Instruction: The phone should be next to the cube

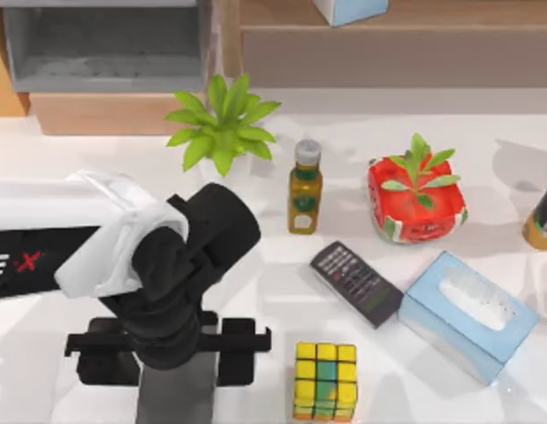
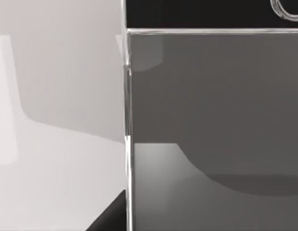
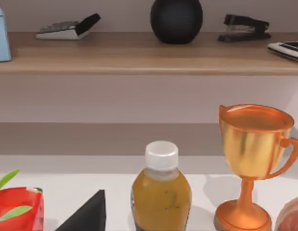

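The remote control, a flat black handset with rows of small buttons, lies at an angle on the white table right of centre. The cube (image 1: 325,380), mostly yellow with some green and orange, sits at the front edge, a short gap below and left of the remote control. My left gripper (image 1: 167,343) points down over the front left of the table, well left of the cube and holding the phone. A dark wedge of my right gripper (image 3: 86,216) shows in the right wrist view.
A light blue tissue box (image 1: 467,316) lies just right of the remote control. Behind the remote control are a red watermelon planter (image 1: 416,199), an olive bottle (image 1: 304,187) and a leafy plant (image 1: 222,124). The grey phone is in my left gripper. A copper trophy (image 3: 252,159) stands by the shelf.
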Robot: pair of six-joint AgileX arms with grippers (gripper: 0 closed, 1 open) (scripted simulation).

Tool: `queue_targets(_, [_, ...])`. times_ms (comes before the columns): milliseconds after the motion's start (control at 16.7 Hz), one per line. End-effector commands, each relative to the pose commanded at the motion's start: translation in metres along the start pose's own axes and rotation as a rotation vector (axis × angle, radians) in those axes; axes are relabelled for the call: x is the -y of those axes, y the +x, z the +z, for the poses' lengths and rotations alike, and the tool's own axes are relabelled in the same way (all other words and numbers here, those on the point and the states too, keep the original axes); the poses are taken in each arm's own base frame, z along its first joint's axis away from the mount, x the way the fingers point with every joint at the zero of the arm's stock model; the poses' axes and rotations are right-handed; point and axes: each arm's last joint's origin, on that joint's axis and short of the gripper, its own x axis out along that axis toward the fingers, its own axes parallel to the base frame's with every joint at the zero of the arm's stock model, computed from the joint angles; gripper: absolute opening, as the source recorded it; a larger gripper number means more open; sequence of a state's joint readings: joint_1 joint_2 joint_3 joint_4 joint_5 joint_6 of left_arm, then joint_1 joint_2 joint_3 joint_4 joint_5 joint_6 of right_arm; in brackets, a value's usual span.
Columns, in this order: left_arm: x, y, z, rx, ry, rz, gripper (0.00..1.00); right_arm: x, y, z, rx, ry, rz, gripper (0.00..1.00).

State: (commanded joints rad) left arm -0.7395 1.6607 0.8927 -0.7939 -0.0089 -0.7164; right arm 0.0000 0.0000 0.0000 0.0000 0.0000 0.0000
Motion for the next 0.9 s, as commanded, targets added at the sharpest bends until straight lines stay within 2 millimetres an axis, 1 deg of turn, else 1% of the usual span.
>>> queue_targets(180, [0.0000,0.0000,0.0000,0.000,0.000,0.000,0.00,0.0000,0.0000,0.0000,0.000,0.000,0.000,1.00])
queue_targets(900, [0.0000,0.0000,0.0000,0.000,0.000,0.000,0.90,0.0000,0.0000,0.0000,0.000,0.000,0.000,1.00])
